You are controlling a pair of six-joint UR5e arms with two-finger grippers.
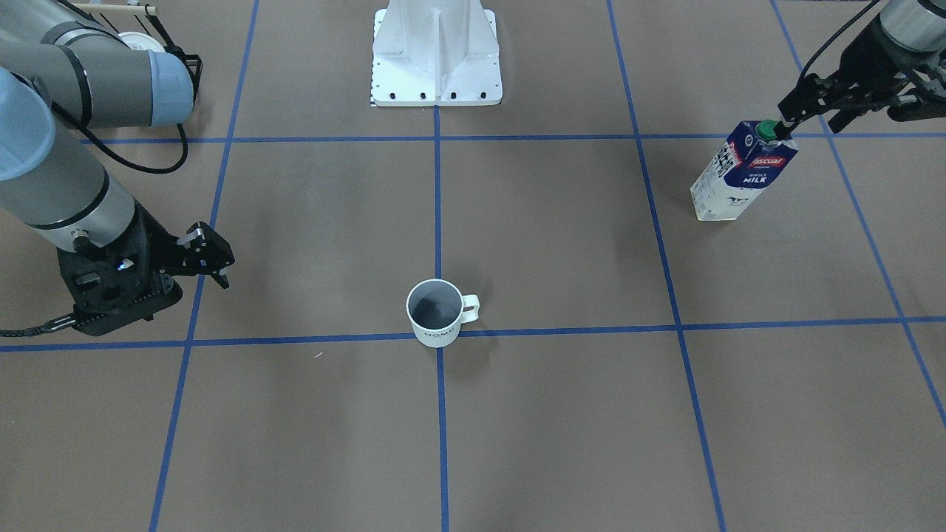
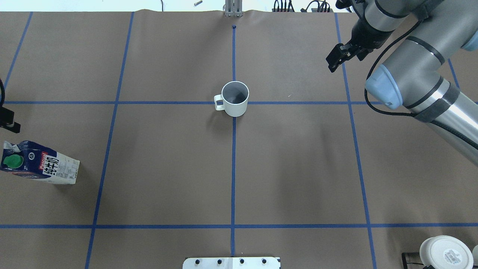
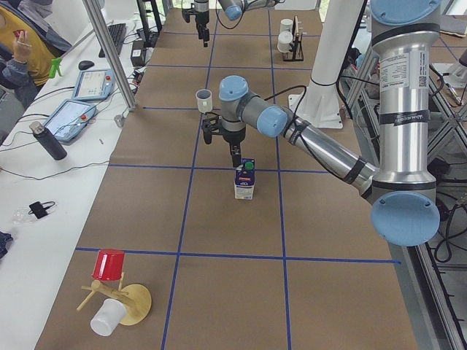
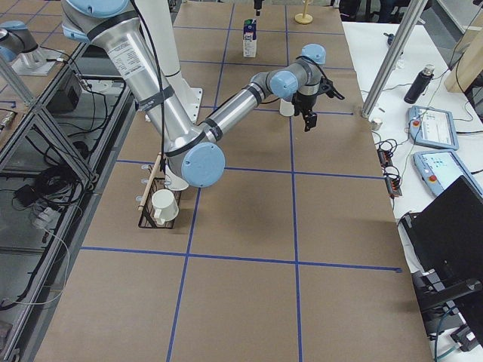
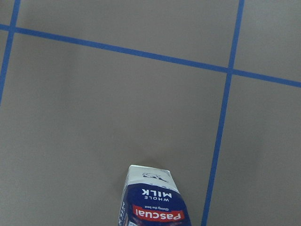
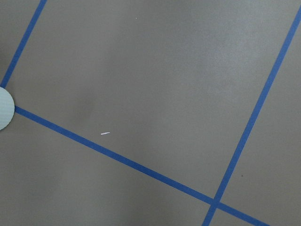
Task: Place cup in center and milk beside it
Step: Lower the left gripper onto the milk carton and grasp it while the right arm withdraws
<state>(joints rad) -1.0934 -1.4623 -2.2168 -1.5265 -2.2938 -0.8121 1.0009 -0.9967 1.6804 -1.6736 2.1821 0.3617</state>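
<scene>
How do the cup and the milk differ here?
The milk is a tall blue-and-white carton; the cup a short white mug with a handle. The cup's top is open, the milk's capped in green. The cup sits on the centre crossing of the tape lines, the milk far toward the robot's left. Both stand upright.

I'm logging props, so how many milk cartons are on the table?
1: the tall blue-and-white milk carton with a green cap stands upright near the left gripper, far from the centre. None other shows.
</scene>
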